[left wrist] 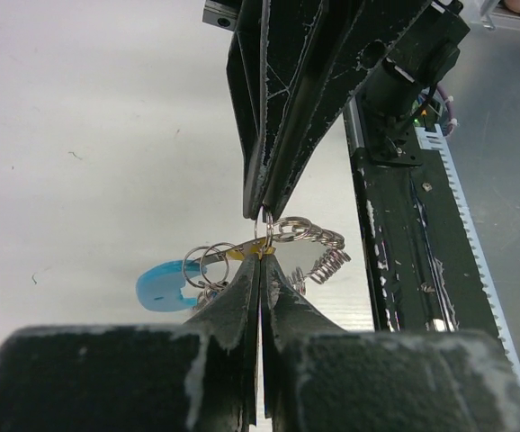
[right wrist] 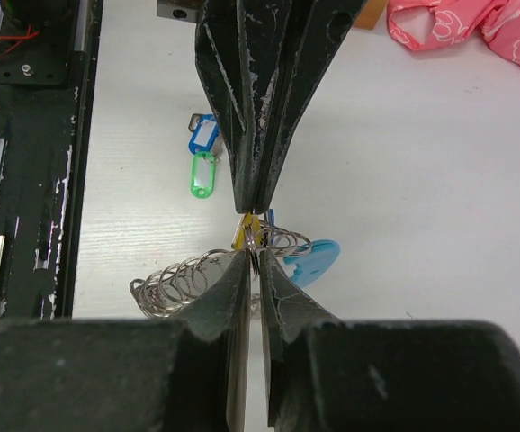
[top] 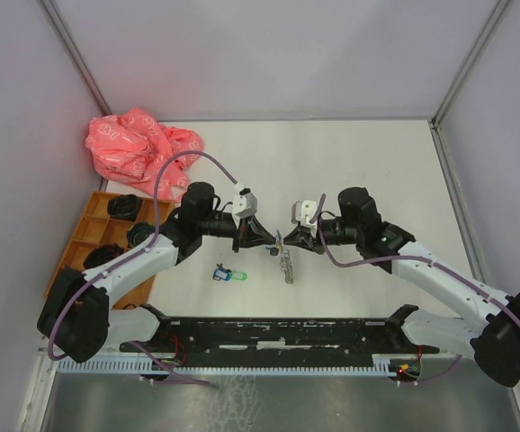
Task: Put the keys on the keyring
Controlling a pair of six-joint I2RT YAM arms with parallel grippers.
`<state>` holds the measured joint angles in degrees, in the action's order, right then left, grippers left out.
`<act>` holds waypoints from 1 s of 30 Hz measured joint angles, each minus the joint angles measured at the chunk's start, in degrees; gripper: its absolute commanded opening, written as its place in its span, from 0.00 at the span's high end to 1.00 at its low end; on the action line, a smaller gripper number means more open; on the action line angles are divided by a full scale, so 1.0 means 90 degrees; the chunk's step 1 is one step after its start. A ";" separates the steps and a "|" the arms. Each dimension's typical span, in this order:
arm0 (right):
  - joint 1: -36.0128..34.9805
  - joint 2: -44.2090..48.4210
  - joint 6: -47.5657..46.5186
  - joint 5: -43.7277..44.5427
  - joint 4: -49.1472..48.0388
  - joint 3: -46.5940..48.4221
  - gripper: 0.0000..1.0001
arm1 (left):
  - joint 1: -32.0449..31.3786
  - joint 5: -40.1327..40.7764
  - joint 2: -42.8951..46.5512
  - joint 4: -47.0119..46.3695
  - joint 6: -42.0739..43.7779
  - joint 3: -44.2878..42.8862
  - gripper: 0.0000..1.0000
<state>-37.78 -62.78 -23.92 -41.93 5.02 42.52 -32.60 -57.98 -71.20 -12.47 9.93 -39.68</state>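
Over at ten o'clock on the white tabletop (top: 359, 162), a crumpled pink plastic bag (top: 138, 144) lies against the wall. Just below it, at nine o'clock, sits an orange compartmented tray (top: 103, 232) with round black items (top: 125, 207) in its pockets, too dark to make out.

Now the left gripper (top: 266, 239), black-fingered, reaches in from the tray side toward the table's centre. Its jaws are pressed flat together, pinching the keyring (top: 285, 261) right at the tips. That's a tangle of silver split rings and a stretched wire coil (right wrist: 174, 283), with a light-blue curved plastic piece (right wrist: 318, 261). A sliver of yellow tag (right wrist: 245, 227) shows right at that pinch.

At seven o'clock from the pinch, well apart from it, two keys (top: 228, 274) lie loose on the table side by side. One has a blue label tag (right wrist: 204, 135), the other a green label tag (right wrist: 203, 173), and neither is on the ring.

Dead centre, the keyring trails from the fingertips toward six o'clock. And from three o'clock comes the right gripper (top: 290, 240), nose to nose with the left, tips nearly touching. Its jaws stand narrow, just a hairline slit between them, with a silver ring right at the tips. Whether it's gripping that ring or merely brushing it, I can't tell.
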 measured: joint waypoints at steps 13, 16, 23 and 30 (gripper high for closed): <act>-0.0197 -0.0231 -0.0379 0.0187 0.0670 0.0413 0.83 | -0.0039 0.0078 -0.0049 0.0172 -0.0002 -0.0151 0.97; -0.0219 -0.0316 -0.0408 0.0197 0.0738 0.0447 0.87 | -0.0049 0.0078 -0.0051 0.0192 -0.0002 -0.0175 0.97; -0.0250 -0.0333 -0.0505 0.0287 0.0784 0.0478 0.99 | -0.0066 0.0095 -0.0075 0.0216 -0.0002 -0.0187 0.97; -0.0236 -0.0124 -0.0413 0.0478 0.0716 0.0389 0.99 | -0.0080 0.0287 -0.0121 0.0228 -0.0024 -0.0214 0.97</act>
<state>-39.90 -63.90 -27.64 -37.63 11.46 46.02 -33.32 -55.40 -72.29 -10.41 9.72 -41.60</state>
